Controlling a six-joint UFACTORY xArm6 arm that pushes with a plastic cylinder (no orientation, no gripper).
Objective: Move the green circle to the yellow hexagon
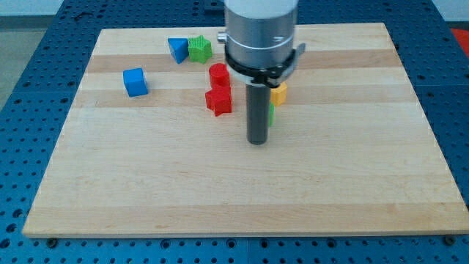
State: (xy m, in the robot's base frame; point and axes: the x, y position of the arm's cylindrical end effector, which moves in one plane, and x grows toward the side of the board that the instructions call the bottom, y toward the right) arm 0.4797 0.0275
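My tip [256,141] rests on the board near the middle. The green circle [271,114] is almost wholly hidden behind the rod; only a thin green sliver shows at the rod's right edge. The yellow hexagon [279,93] shows as a small yellow patch just above that sliver, to the right of the rod, partly hidden by the arm. The green sliver sits directly below the yellow patch; I cannot tell whether they touch.
A red cylinder [218,75] and a red star-like block [218,101] stand left of the rod. A blue cube [134,81] lies at the left. A blue triangle [176,49] and a green star-like block [199,49] lie near the top edge.
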